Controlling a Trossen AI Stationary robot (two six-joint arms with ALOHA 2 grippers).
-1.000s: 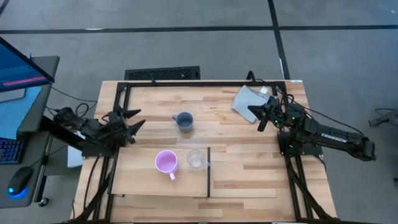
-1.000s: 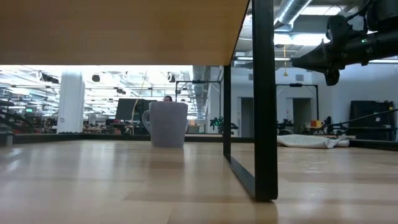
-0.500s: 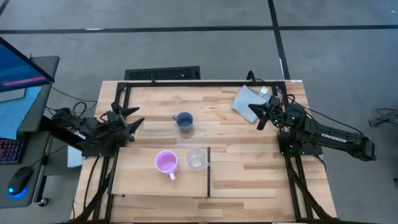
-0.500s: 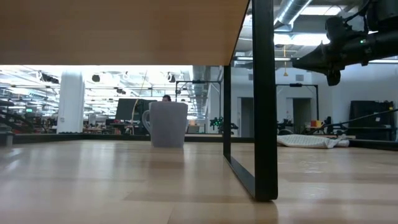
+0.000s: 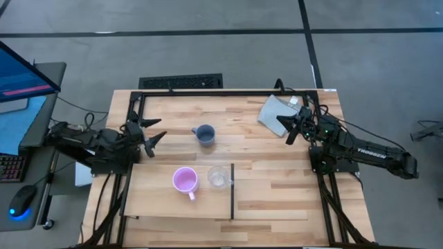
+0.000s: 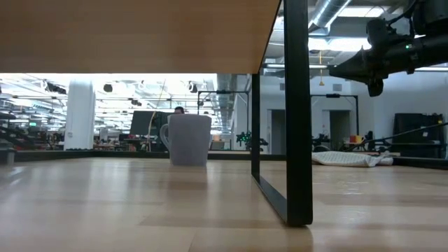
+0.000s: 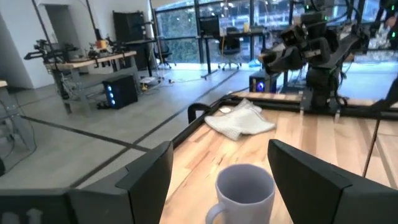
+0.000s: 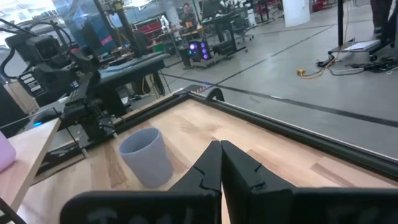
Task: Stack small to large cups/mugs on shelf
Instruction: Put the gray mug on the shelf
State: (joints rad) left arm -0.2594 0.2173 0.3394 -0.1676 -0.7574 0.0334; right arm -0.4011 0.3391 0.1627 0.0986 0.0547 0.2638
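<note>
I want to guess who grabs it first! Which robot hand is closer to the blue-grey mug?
Left. The left gripper, open, is up in the air, well to the left of the blue-grey mug. The right gripper, shut, waits farther off by the grey cloth.

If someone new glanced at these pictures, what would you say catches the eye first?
Probably the pink-purple mug and the small clear cup, side by side on the pale shelf. The blue-grey mug stands alone on the tabletop beyond them, with the open left gripper pointing at it. The right gripper is shut near a grey cloth in the far corner.
</note>
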